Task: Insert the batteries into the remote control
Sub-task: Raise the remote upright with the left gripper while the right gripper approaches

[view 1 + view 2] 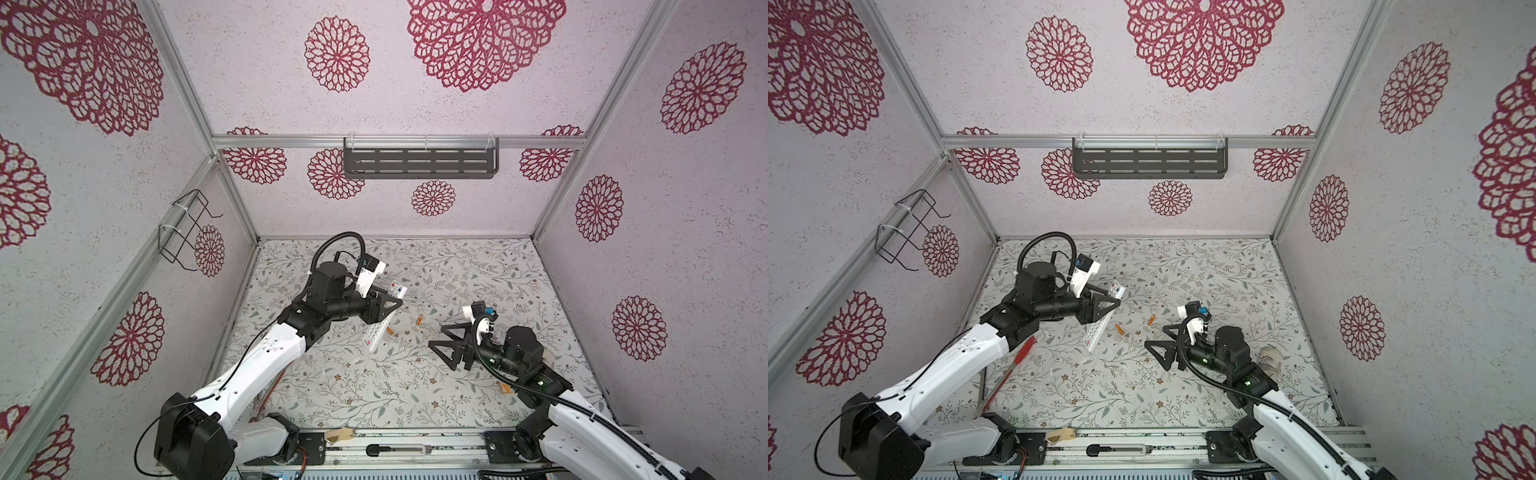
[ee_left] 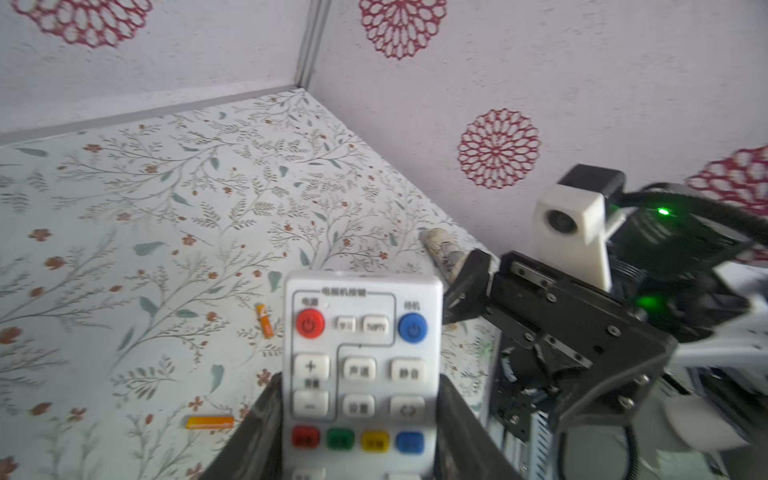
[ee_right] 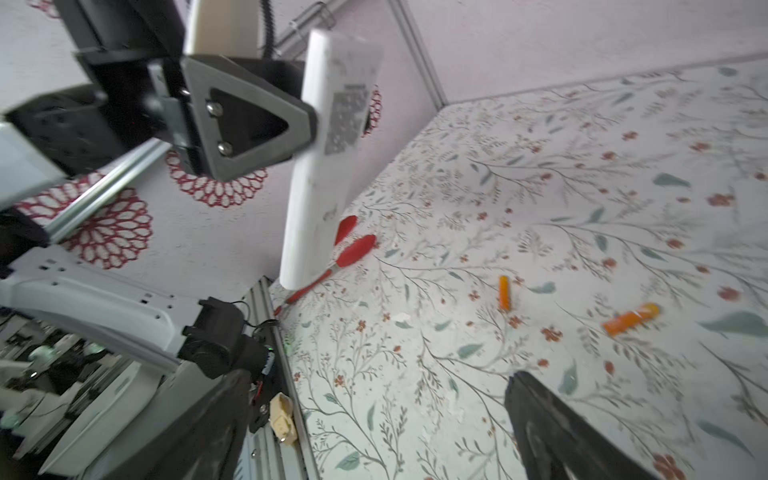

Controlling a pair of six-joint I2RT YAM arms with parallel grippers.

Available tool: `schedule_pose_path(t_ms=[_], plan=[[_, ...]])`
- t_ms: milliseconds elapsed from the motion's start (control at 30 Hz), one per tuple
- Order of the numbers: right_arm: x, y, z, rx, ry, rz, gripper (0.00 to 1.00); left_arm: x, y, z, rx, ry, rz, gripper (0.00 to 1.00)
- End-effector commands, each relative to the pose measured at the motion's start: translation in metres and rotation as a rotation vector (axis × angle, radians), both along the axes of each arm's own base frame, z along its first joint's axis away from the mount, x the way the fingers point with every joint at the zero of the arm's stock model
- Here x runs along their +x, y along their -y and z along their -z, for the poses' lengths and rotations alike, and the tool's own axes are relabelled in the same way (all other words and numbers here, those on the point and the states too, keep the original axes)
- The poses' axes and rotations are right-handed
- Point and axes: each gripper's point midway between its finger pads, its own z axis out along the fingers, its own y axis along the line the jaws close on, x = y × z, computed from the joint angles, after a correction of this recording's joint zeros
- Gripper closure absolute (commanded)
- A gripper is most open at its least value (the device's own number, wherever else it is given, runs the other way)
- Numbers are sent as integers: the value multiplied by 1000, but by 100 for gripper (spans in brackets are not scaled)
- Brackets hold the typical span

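My left gripper (image 1: 384, 308) (image 2: 359, 384) is shut on the remote control (image 1: 376, 332) (image 1: 1096, 332) (image 2: 361, 345). It holds the long white bar by its long sides, tilted, above the floral table. The coloured buttons face the left wrist camera. The plain white back (image 3: 328, 166) with a grey label shows in the right wrist view. Two orange batteries (image 1: 419, 320) (image 1: 390, 330) lie apart on the table between the arms, also visible in a top view (image 1: 1151, 320) (image 1: 1120, 329) and both wrist views (image 2: 264, 320) (image 3: 504, 293) (image 3: 631, 319). My right gripper (image 1: 436, 336) (image 1: 1155, 337) (image 3: 378, 378) is open and empty, right of the batteries.
Red-handled tongs (image 1: 1017, 361) (image 3: 353, 249) lie by the left wall under the left arm. A beige roll (image 1: 1271, 359) sits behind the right arm, and an orange tag (image 1: 505, 388) lies near it. A dark shelf (image 1: 419, 162) hangs on the back wall.
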Motion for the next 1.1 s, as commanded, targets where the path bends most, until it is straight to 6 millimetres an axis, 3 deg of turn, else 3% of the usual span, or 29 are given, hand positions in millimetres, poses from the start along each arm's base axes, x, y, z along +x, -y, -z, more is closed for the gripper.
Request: schedule_pose_path(t_ms=[0,167,367,600,867,1067], plan=[[-24,-25,-56,120,166,-199,1,-31,3,-52,-238,80,180,73],[-27,-61,-62,98,196,-287,1,-42,-14,-79,-454,107,231,74],[-23,-94,-69,121,209,-319,1,-41,-29,-85,-567,117,239,76],[-3,-111,-66,118,196,-274,4,-36,-32,-83,-572,112,220,77],[-8,-136,-76,179,195,-358,10,-30,-33,-78,-560,102,196,77],[-14,-149,-74,213,174,-410,25,-26,-35,-77,-552,111,171,77]])
